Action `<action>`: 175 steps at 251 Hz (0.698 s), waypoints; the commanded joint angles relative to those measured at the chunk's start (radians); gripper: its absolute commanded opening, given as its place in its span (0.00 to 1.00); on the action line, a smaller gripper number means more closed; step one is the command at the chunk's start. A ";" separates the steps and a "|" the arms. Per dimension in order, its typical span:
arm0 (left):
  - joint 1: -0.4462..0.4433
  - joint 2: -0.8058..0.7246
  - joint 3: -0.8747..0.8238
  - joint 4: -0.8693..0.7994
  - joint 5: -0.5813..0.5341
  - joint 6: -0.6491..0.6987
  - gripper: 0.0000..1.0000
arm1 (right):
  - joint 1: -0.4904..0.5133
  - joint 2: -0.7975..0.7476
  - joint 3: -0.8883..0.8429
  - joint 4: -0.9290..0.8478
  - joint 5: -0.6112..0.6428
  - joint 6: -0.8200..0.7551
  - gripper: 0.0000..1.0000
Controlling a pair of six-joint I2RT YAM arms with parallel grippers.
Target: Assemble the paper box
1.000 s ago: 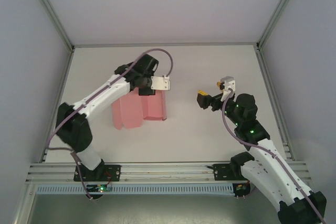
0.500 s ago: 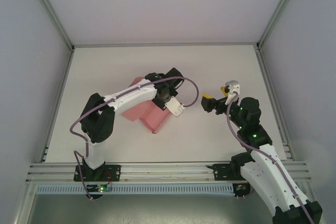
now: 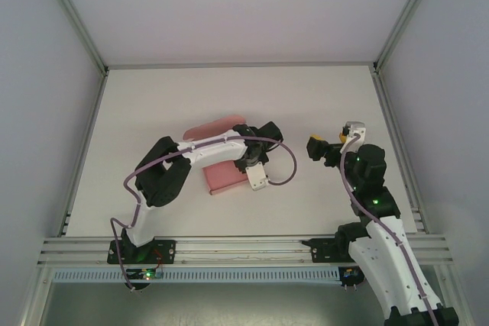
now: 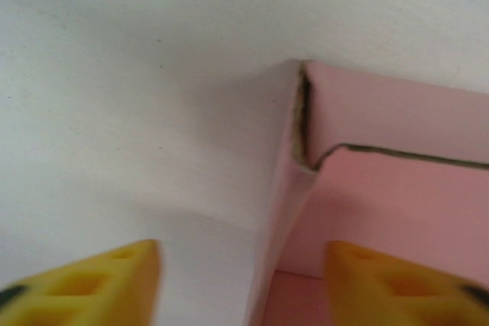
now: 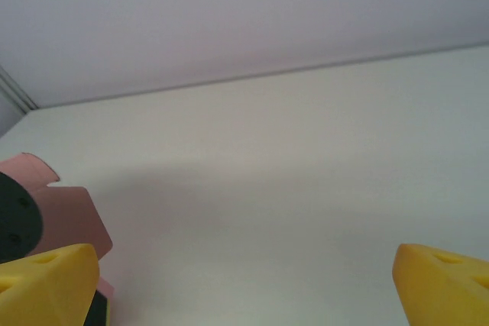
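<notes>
Where the left arm (image 3: 164, 173) reaches: from its base at the near left it folds at the elbow and runs rightward over the white surface (image 3: 153, 97). The forearm lies above the paper box (image 3: 225, 177), and a purple cable (image 3: 284, 164) loops off the wrist.
Paper box, top view: pink, lying on the surface a little left of centre, largely under the left forearm. A narrow pink strip shows on the far side of the forearm and a broader patch on the near side.
Paper box, left wrist view: an upright pink wall (image 4: 382, 188) meets a second pink panel at a corner. A thin dark gap runs down the fold and a raw card edge runs off to the right. White surface lies to the left of the wall.
Left end effector (image 3: 256, 177): at the box's right end, pointing down. Its yellow fingertips (image 4: 114, 280) stand apart, one on either side of the upright wall. Neither visibly touches the card, and nothing is gripped.
Right end effector (image 3: 315, 146): right of centre, well apart from the box and aimed toward the far side. In its wrist view the yellow fingertips (image 5: 46, 288) are spread wide with only bare surface between them. The pink box and a dark part of the left arm sit at the left edge.
Right arm (image 3: 374, 204): rises from the near right base, with green lights glowing on its joints.
</notes>
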 commanded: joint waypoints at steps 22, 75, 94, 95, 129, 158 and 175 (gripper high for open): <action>-0.011 -0.072 -0.041 0.101 0.128 -0.067 1.00 | -0.019 0.005 0.013 -0.010 0.029 0.019 0.98; 0.015 -0.161 -0.050 0.157 0.316 -0.180 1.00 | -0.036 0.042 0.030 -0.042 0.023 0.069 0.98; 0.021 -0.179 -0.051 0.155 0.311 -0.190 1.00 | -0.036 0.053 0.040 -0.046 0.016 0.084 0.98; 0.021 -0.179 -0.051 0.155 0.310 -0.191 1.00 | -0.036 0.054 0.040 -0.046 0.017 0.084 0.98; 0.045 -0.237 -0.048 0.162 0.340 -0.245 1.00 | -0.037 0.070 0.048 -0.049 0.016 0.079 0.98; 0.118 -0.305 -0.021 0.174 0.489 -0.386 1.00 | -0.037 0.089 0.049 -0.048 0.014 0.074 0.98; 0.163 -0.338 -0.029 0.234 0.491 -0.461 1.00 | -0.036 0.103 0.050 -0.040 0.006 0.070 0.98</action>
